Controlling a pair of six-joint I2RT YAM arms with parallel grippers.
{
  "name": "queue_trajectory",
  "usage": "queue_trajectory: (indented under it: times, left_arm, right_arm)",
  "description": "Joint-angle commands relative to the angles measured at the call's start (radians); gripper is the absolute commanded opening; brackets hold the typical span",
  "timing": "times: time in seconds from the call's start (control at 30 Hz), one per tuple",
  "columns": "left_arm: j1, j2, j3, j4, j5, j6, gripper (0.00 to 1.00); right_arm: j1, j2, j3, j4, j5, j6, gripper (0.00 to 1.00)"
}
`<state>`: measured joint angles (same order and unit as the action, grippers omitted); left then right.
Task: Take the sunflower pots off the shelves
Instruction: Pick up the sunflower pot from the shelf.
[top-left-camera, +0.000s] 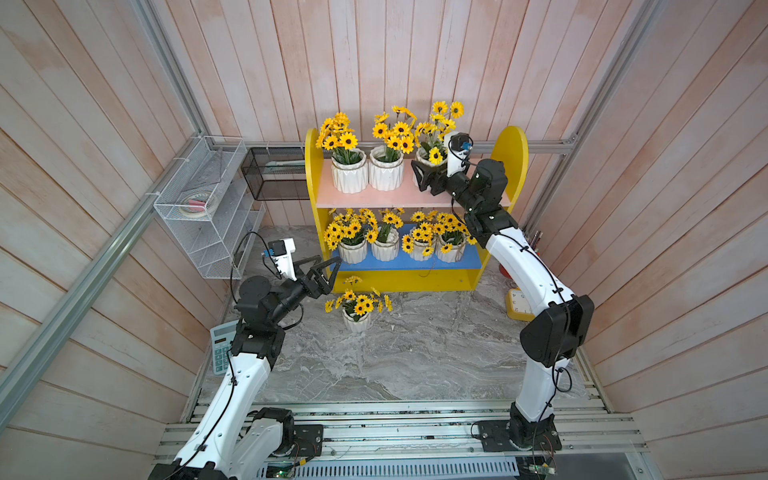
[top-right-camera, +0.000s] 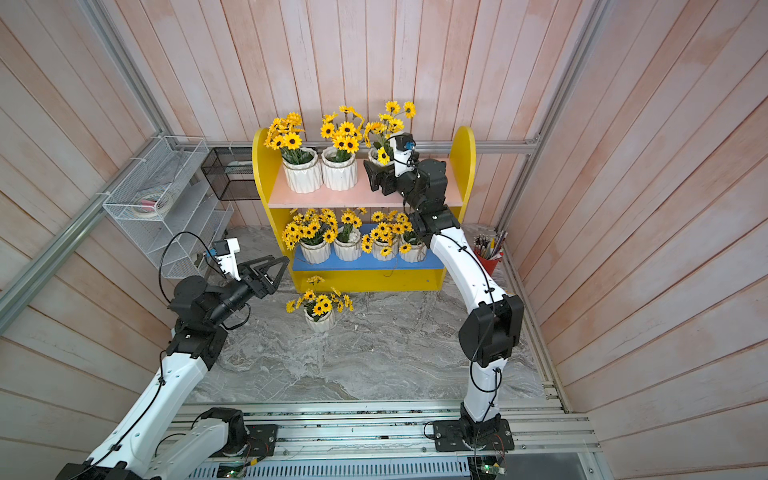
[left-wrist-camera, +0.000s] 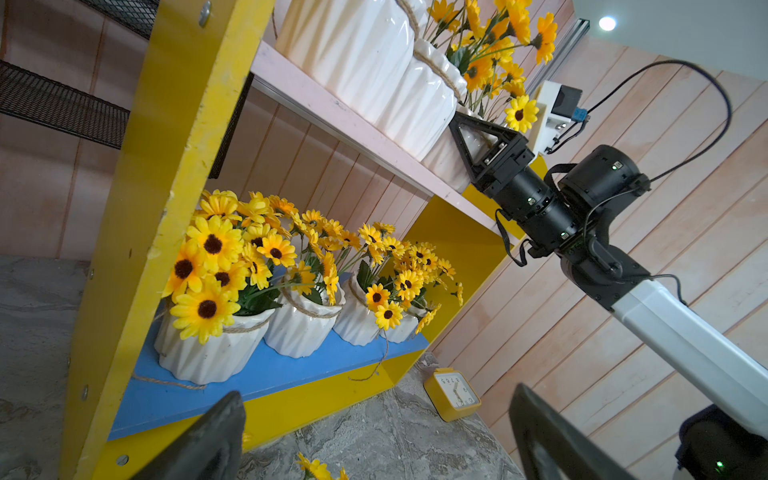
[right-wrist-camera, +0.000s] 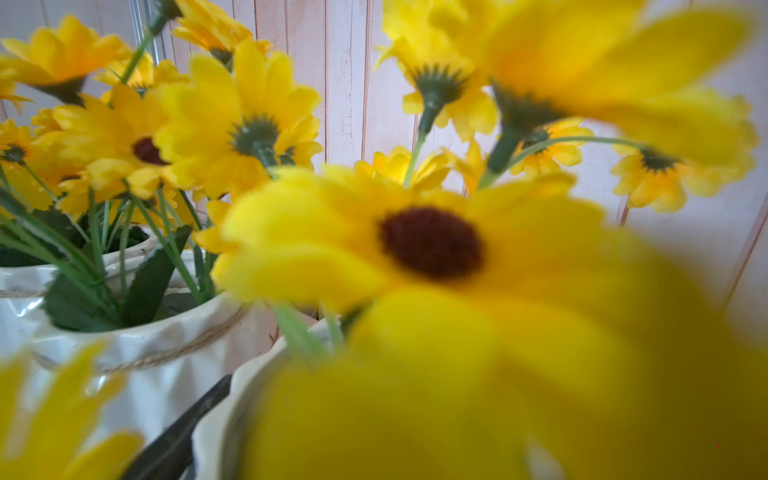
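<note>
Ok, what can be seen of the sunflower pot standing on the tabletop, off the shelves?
The pot is small, white, ribbed, like glazed ceramic, holding yellow dark-centred sunflowers and green leaves. It stands upright on the grey marbled tabletop, just before the shelves' yellow base. Nothing but the tabletop touches it; the left gripper hangs open nearby.

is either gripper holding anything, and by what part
The left gripper is open, empty. The right gripper straddles the body of the rightmost sunflower pot on the pink board; whether it grips cannot be told.

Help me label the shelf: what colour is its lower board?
The lower board is blue, clearest in the left wrist view.
</note>
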<state>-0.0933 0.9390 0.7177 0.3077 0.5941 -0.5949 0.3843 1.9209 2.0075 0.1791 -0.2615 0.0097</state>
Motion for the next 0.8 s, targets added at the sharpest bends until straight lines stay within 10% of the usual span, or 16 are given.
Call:
queue_trajectory:
  times: [0.0, 0.77]
  left_arm:
    - [0.004, 0.0, -0.015, 0.023, 0.015, 0.0, 1.0]
    - [-0.004, 0.09, -0.02, 0.124, 0.166, -0.097, 1.0]
  right_arm:
    - [-0.005, -0.005, -0.022, 0.005, -0.031, -0.017, 0.0]
    - [-0.015, -0.251, -0.311, 0.3, 0.082, 0.023, 0.0]
